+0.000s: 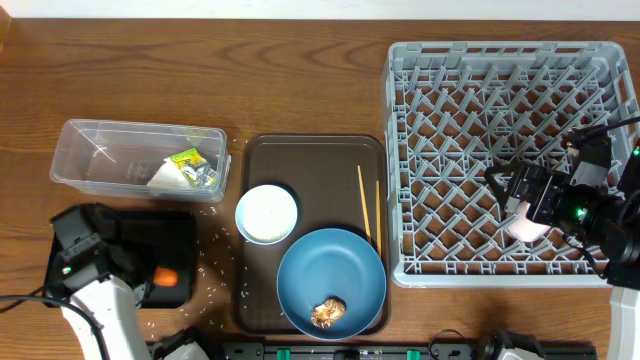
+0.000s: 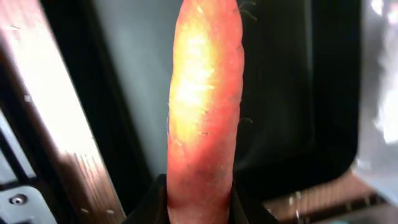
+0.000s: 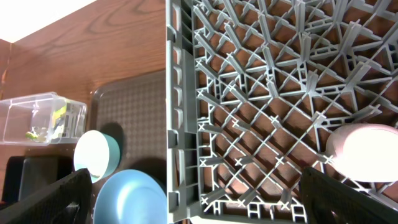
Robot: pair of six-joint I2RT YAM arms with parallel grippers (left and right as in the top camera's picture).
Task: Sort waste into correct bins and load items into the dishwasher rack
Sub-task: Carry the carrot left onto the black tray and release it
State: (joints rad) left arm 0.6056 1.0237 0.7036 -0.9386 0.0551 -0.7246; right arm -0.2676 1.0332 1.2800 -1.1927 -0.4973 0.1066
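My left gripper (image 1: 152, 276) is shut on the orange carrot (image 1: 167, 277) and holds it over the black tray (image 1: 182, 232). The left wrist view shows the carrot (image 2: 205, 106) filling the middle, with the gripper (image 2: 199, 208) clamped at its base. My right gripper (image 1: 508, 198) is open and empty over the grey rack (image 1: 500, 60), with a pinkish-white cup (image 1: 525, 230) lying in the rack beside it. In the right wrist view the gripper (image 3: 193, 186) is wide open and the cup (image 3: 367, 146) is at the right. The blue plate (image 1: 330, 265) carries a brown food lump (image 1: 328, 312).
The clear tub (image 1: 100, 155) holds a yellow-green wrapper (image 1: 187, 158), white paper and foil. A brown serving tray (image 1: 315, 150) carries the plate, a white bowl (image 1: 267, 213) and chopsticks (image 1: 362, 205). Rice grains (image 1: 215, 270) are scattered on the table.
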